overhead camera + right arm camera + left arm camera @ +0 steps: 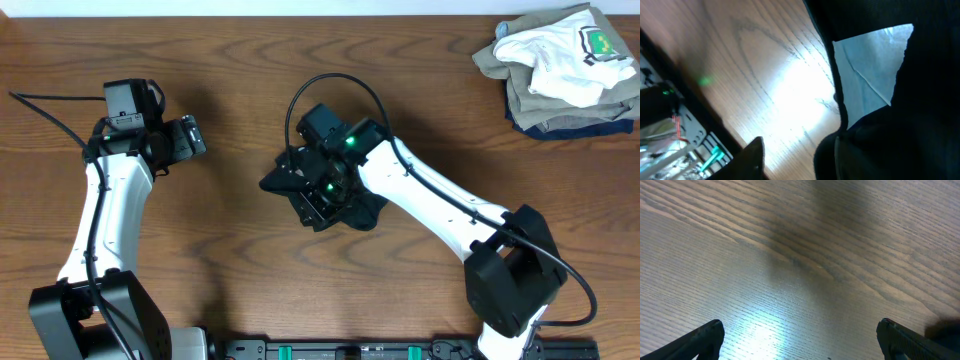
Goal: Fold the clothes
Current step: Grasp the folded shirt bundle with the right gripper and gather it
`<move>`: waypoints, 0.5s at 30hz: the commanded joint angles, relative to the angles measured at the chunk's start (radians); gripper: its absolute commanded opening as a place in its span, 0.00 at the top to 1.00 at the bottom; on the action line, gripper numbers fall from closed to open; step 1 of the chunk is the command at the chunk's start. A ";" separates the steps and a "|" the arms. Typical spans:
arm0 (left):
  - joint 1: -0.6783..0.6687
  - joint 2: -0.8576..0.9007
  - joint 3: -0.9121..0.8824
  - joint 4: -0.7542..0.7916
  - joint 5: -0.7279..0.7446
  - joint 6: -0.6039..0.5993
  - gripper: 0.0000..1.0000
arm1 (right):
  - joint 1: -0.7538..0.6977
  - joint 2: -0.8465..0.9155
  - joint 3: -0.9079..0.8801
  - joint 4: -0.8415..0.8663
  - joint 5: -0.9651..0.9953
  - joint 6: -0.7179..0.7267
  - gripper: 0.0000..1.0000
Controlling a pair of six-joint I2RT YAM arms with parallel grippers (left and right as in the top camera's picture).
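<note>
The black polo shirt (366, 211) lies bunched in a small heap at the table's middle. My right gripper (322, 196) is above the heap. In the right wrist view the black fabric (920, 115) fills the right side, with its white label (872, 65) showing. The right gripper (797, 160) has its left finger apart from the cloth, with bare table in the gap. Its right finger is lost against the dark fabric. My left gripper (190, 137) is open and empty over bare wood at the left, as the left wrist view (800, 340) also shows.
A pile of folded khaki and navy garments (530, 100), with a white garment with a green crest (570, 60) on top, sits at the back right corner. A black rail (350, 350) runs along the front edge.
</note>
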 commanded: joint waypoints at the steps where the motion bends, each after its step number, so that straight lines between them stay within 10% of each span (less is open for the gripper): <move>1: 0.005 0.002 0.017 0.003 -0.012 -0.002 0.02 | -0.033 -0.009 0.016 -0.006 -0.054 -0.031 0.49; 15: 0.005 0.006 0.017 -0.004 -0.011 -0.005 0.02 | -0.177 -0.004 0.016 0.015 -0.011 -0.053 0.48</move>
